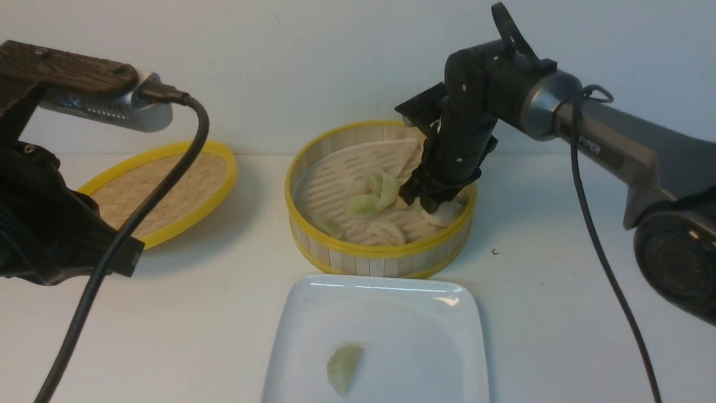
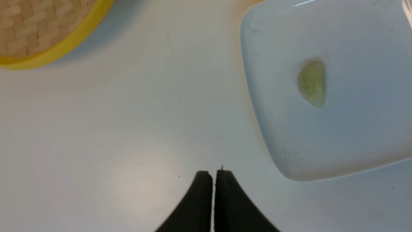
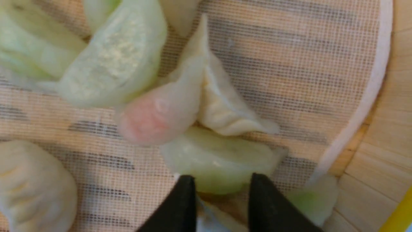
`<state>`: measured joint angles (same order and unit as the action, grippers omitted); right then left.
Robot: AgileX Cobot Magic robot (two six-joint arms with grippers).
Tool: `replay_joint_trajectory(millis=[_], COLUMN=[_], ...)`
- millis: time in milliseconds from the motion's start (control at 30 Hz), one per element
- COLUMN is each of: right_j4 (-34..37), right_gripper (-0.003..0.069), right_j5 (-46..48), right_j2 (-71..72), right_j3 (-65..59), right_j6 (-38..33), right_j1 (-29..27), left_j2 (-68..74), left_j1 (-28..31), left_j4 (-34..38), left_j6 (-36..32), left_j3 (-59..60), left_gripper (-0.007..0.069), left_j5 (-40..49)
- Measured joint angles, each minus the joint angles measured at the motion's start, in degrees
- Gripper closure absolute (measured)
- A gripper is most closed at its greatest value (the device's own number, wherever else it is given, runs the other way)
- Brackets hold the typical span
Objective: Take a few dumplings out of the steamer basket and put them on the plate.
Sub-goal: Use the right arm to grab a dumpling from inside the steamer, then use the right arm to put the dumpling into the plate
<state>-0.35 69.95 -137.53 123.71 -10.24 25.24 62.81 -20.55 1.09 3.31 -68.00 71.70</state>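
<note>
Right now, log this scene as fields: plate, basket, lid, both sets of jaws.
plate: holds one green dumpling
steamer basket: several dumplings inside
lid: on the table, left of the basket
right jaws: inside the basket, apart, flanking a pale dumpling; grip unclear
left jaws: shut, over the table beside the plate

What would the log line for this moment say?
stage: pick in basket | right gripper: astride pale dumpling, grip unclear | left gripper: shut, over table | plate: lone dumpling
</note>
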Motion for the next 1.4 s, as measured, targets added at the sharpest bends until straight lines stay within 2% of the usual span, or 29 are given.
replay_joint_trajectory(millis=[67, 100, 200, 633, 900, 1033, 1167, 1267, 1400], right_j4=[-0.72, -0.85, -0.93, -0.62, 4.08, 6.29, 11.68, 15.57, 16.85], right_gripper=[0.0582, 0.0612, 0.0650, 0.0664, 0.0664, 0.0664, 0.0664, 0.0664, 0.0664], right_j5=[0.32, 0.32, 0.59, 1.03, 1.41, 1.41, 1.41, 1.41, 1.00], right_j2=[0.26, 0.32, 0.69, 7.72, 14.41, 21.32, 31.37, 36.38, 37.43], right_j3=[0.00, 0.00, -0.18, -0.78, -2.97, -9.69, -22.92, -32.28, -40.49], right_j6=[0.49, 0.49, 0.49, 0.73, 1.14, 1.14, -0.15, -1.32, -1.72], right_j1=[0.17, 0.34, 0.60, 0.62, 0.62, 0.62, 1.16, 3.89, 7.80], left_j2=[0.00, 0.00, 0.00, 0.00, 0.00, 0.00, 0.00, 0.00, 0.00], left_j1=[0.00, 0.00, 0.00, 0.00, 0.00, 0.00, 0.00, 0.00, 0.00], left_j4=[0.00, 0.00, 0.00, 0.00, 0.00, 0.00, 0.00, 0.00, 0.08], left_j6=[0.00, 0.00, 0.00, 0.00, 0.00, 0.00, 0.00, 0.00, 0.00], left_j3=[0.00, 0.00, 0.00, 0.00, 0.00, 0.00, 0.00, 0.00, 0.13], left_gripper=[0.0631, 0.0631, 0.0631, 0.0631, 0.0631, 0.0631, 0.0631, 0.0631, 0.0631], left_j5=[0.00, 0.00, 0.00, 0.00, 0.00, 0.00, 0.00, 0.00, 0.00])
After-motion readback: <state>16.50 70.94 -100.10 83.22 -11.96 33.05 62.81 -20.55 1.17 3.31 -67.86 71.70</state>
